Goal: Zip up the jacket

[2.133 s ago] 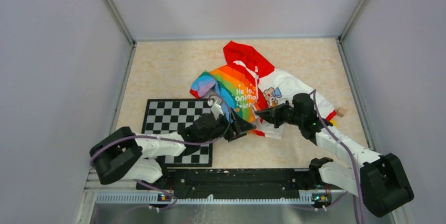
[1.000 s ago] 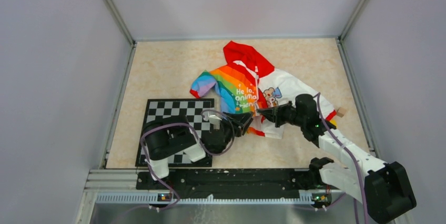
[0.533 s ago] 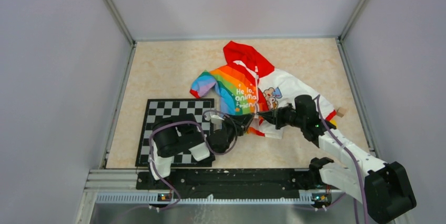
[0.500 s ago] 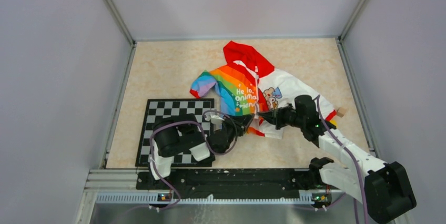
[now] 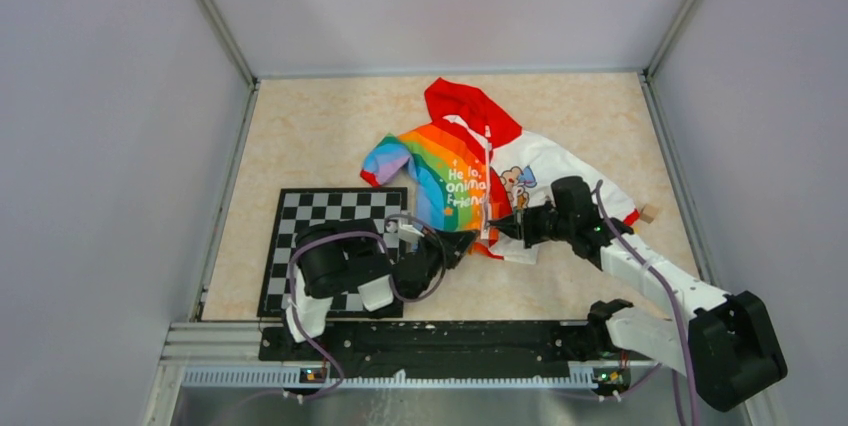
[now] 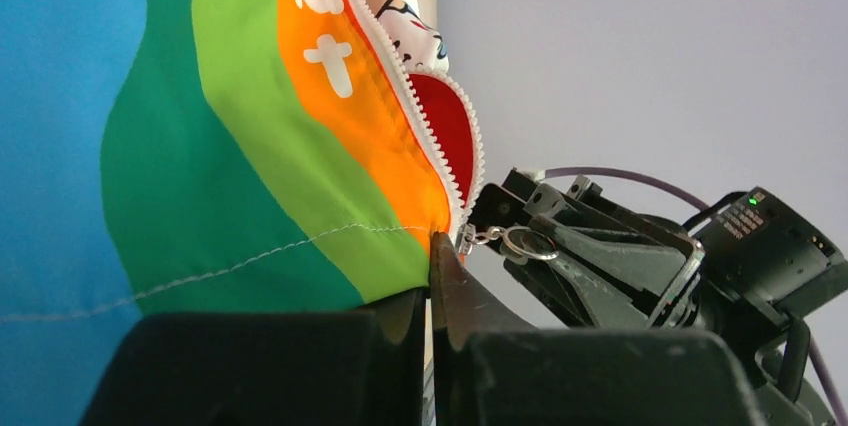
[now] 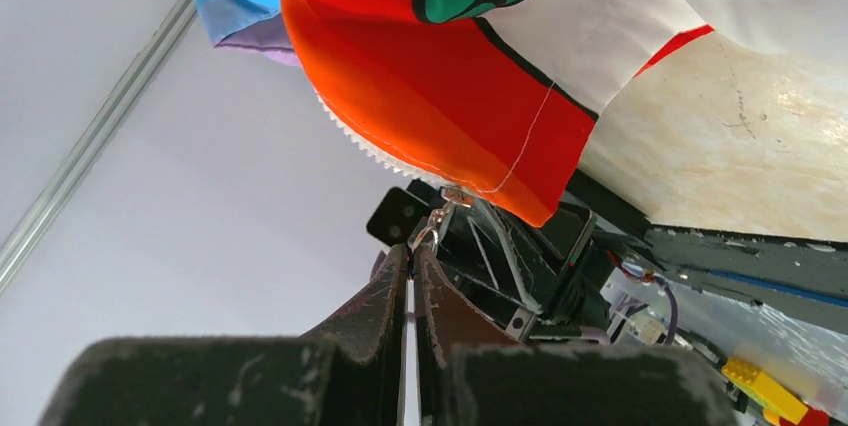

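Jacket (image 5: 470, 171) lies on the table (image 5: 300, 126) about mid-field, hood end toward the far wall, hem toward the arm bases. The checkered mat (image 5: 325, 216) sits on the table left of the jacket and nearer the bases, close to the sleeve on that side. A small block (image 5: 649, 213) sits right of the jacket, just beside the other cuff. Left arm lies across the mat with the left gripper (image 5: 466, 238) at the hem from the left, and the right gripper (image 5: 493, 230) is at it from the right. The tips face each other at the zipper's bottom end, zipper pull (image 7: 437, 218) at the right gripper's tips.

Bright, even light — soft shadows, blurred foregrounds
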Available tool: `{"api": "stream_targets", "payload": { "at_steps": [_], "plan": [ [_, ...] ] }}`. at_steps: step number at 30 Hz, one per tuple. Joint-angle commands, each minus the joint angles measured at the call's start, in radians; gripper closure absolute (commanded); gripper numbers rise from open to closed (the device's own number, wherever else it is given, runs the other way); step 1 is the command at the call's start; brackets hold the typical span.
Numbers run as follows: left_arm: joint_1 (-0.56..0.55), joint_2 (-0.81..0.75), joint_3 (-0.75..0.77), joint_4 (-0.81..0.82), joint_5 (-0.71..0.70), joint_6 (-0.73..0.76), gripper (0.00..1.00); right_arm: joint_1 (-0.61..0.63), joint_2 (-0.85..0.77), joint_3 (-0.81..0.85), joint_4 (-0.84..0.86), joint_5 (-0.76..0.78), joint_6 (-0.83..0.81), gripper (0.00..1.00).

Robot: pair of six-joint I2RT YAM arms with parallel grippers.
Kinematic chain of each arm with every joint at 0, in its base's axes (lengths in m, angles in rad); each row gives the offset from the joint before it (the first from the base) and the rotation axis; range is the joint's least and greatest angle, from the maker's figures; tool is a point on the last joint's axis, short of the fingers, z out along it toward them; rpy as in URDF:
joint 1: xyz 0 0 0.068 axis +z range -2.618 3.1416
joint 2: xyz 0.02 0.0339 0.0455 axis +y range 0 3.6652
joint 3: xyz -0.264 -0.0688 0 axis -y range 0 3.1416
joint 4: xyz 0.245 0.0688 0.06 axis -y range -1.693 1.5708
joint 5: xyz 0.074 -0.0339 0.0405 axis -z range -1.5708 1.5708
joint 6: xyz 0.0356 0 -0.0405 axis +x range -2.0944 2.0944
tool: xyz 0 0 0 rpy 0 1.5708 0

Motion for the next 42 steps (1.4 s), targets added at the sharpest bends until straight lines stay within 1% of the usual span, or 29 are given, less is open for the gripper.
{"api": "stream_targets", "payload": {
  "at_steps": [1,2,7,10,14,15,16,18,19,22,24,27,32,36,42],
  "plan": [
    [-0.036,-0.075,-0.059,-0.028,0.014,0.087,1.00,0.003,-0.001,0.095,-0.021,0.048,0.011,1.00],
    [-0.046,-0.098,-0.067,-0.088,0.009,0.086,1.00,0.004,0.005,0.102,-0.028,0.059,0.011,1.00],
    [-0.069,-0.148,-0.085,-0.154,0.028,0.149,1.00,0.018,0.049,0.110,0.001,0.064,0.025,1.00],
    [-0.094,-0.168,-0.065,-0.243,0.037,0.158,1.00,0.041,0.075,0.124,0.037,0.079,0.038,1.00],
    [-0.114,-0.165,-0.066,-0.284,0.024,0.148,1.00,0.060,0.099,0.170,0.055,0.130,0.048,1.00],
    [-0.115,-0.169,-0.065,-0.290,0.024,0.172,1.00,0.061,0.108,0.180,0.058,0.139,0.049,1.00],
    [-0.120,-0.181,-0.053,-0.326,0.023,0.191,1.00,0.061,0.116,0.191,0.065,0.147,0.055,1.00],
    [-0.136,-0.227,-0.024,-0.472,0.004,0.208,1.00,0.062,0.131,0.214,0.079,0.184,0.053,1.00],
    [-0.144,-0.240,-0.018,-0.500,-0.017,0.214,1.00,0.064,0.140,0.231,0.069,0.194,0.047,1.00],
    [-0.159,-0.279,-0.036,-0.505,-0.056,0.243,1.00,0.068,0.159,0.227,0.103,0.197,0.071,1.00],
    [-0.160,-0.287,-0.050,-0.507,-0.043,0.232,1.00,0.057,0.184,0.231,0.134,0.212,0.081,1.00],
    [-0.161,-0.298,-0.080,-0.489,-0.032,0.205,1.00,0.038,0.263,0.279,0.163,0.223,0.057,1.00],
    [-0.162,-0.372,-0.088,-0.602,-0.053,0.202,1.00,0.030,0.381,0.401,0.150,0.283,0.013,1.00],
    [-0.162,-0.384,-0.113,-0.585,-0.061,0.198,1.00,0.012,0.464,0.489,0.127,0.296,-0.001,1.00],
    [-0.162,-0.363,-0.107,-0.557,-0.035,0.200,1.00,-0.025,0.559,0.579,0.110,0.321,-0.025,1.00]
  ]
}}
